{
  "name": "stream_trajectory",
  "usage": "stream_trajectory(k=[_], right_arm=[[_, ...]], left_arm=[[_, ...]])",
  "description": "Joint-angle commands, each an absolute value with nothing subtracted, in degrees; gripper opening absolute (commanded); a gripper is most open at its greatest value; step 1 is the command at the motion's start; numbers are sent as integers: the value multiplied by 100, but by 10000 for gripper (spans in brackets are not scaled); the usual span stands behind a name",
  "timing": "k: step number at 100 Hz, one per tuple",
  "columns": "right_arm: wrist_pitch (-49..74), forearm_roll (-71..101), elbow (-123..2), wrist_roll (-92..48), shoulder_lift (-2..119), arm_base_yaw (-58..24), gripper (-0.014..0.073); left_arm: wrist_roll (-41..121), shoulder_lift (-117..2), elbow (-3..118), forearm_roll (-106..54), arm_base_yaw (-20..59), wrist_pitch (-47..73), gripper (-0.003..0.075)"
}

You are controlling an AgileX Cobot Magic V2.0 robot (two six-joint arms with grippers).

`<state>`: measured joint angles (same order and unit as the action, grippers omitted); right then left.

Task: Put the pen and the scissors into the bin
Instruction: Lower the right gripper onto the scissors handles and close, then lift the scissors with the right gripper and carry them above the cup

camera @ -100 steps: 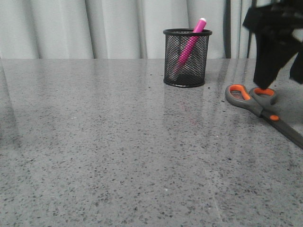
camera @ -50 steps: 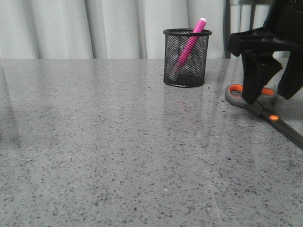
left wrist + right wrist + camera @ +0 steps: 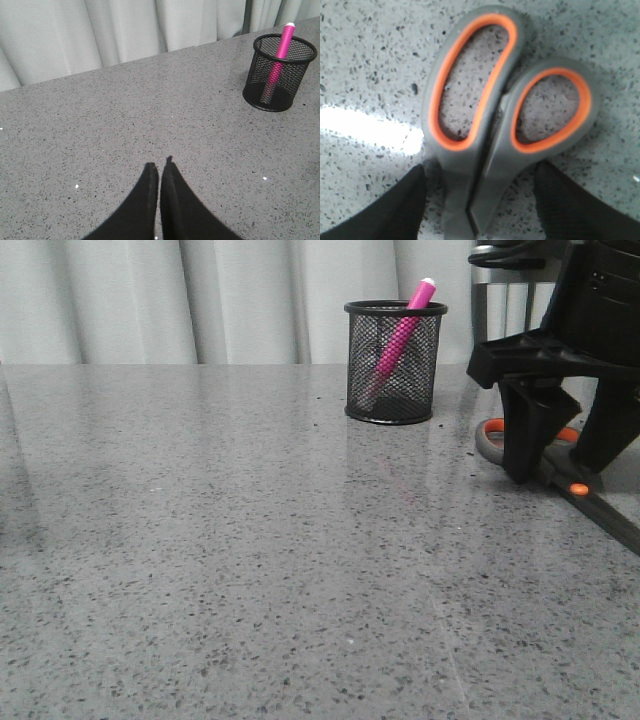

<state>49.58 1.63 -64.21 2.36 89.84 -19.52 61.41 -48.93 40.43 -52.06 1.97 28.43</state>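
Note:
The pink pen point(image 3: 402, 332) point(image 3: 280, 55) leans inside the black mesh bin point(image 3: 394, 363) point(image 3: 279, 73), its white tip above the rim. The grey and orange scissors point(image 3: 578, 490) point(image 3: 495, 115) lie flat on the table at the right. My right gripper point(image 3: 560, 455) point(image 3: 480, 200) is down at the table, open, one finger on each side of the scissors' neck just below the handle loops, with gaps on both sides. My left gripper point(image 3: 159, 167) is shut and empty, hovering over bare table well to the left of the bin.
The speckled grey table point(image 3: 220, 540) stretches wide to the left and front. A pale curtain point(image 3: 200, 300) hangs behind the far edge. The scissors' blades point(image 3: 615, 522) run toward the right edge of the front view.
My right gripper has come down from above the scissors' handles to table level, its fingers now straddling the scissors. The pen, the bin and the scissors have not moved.

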Motion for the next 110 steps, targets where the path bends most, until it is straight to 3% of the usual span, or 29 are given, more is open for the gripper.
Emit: stream_trajectory(k=[1,12,38,55,82,110], right_arm=[[4779,166,-6604,235,8860,-1948,421],[4822,166,-6604,235,8909,-1948,396],[4975,166,-6604,223,8909,-1948,75],[5009,166,-6604,100,8880,-1948,-66],[4418,166,-6505,53,7793,-1948,-71],[1067,206,-5678,53,6697,-1948,-71]], left_arm=[[6093,-4844,4204,-5434,174,2604,-19],[6093,-4844,4204,-5434,174,2604,-19],[6093,-4844,4204,-5434,174,2604,-19],[6093,-4844,4204,-5434,174,2604,-19],[6093,-4844,4204,-5434,174,2604,-19],[6093,-4844,4204,-5483,174,2604,-19]])
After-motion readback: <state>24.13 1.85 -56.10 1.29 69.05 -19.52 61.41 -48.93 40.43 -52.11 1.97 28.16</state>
